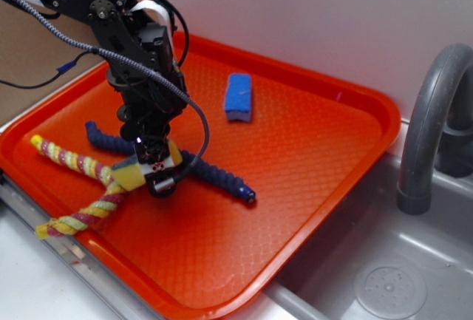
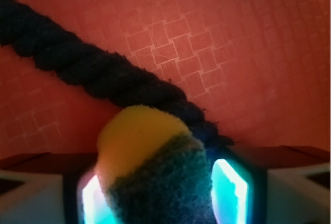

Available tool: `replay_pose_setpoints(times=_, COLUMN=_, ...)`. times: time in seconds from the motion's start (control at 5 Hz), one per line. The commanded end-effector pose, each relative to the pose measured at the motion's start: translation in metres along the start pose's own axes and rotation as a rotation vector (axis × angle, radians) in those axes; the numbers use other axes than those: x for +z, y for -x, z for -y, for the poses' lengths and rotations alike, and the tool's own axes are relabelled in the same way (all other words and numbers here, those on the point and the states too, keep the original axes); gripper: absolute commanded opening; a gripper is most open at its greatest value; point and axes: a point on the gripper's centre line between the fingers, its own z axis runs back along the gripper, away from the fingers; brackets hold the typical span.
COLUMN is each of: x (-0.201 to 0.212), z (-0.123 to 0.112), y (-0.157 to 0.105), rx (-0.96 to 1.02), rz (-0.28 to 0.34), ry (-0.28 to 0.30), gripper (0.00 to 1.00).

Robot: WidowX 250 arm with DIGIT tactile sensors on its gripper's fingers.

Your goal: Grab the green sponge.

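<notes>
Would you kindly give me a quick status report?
Gripper shut on green sponge. Sponge low over orange tray. Dark blue rope right behind it.

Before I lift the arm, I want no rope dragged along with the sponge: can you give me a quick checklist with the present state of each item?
1. The green sponge sits between the gripper pads: ok, the wrist view shows it squeezed between both.
2. Grip is deep enough: cannot tell; only the sponge's end shows.
3. The dark blue rope is out of the jaws: ok in the wrist view; it passes just behind the sponge.
4. The yellow-pink rope is free of the sponge: cannot tell; they look touching in the exterior view.
5. The blue sponge is out of the way: ok.
6. The faucet is away from the arm: ok.
</notes>
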Motion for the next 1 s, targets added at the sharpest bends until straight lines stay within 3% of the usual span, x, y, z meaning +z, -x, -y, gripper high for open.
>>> replay_pose_setpoints(times=0.0, x=0.028, z=-0.004, y=-0.003, rx=0.046, rz=0.072, ry=-0.004, gripper=0.0)
replay_pose_setpoints(times=0.4, x=0.103, z=-0.038, y=0.001, rx=0.184, rz=0.181, ry=0.038, gripper=0.0)
replay_pose_setpoints(times=0.6, x=0.132, z=-0.062, y=0.011, rx=0.238, rz=0.163, ry=0.035, gripper=0.0)
replay_pose_setpoints(times=0.8, x=0.154, z=-0.079, y=0.036, rx=0.277, rz=0.244, ry=0.074, gripper=0.0)
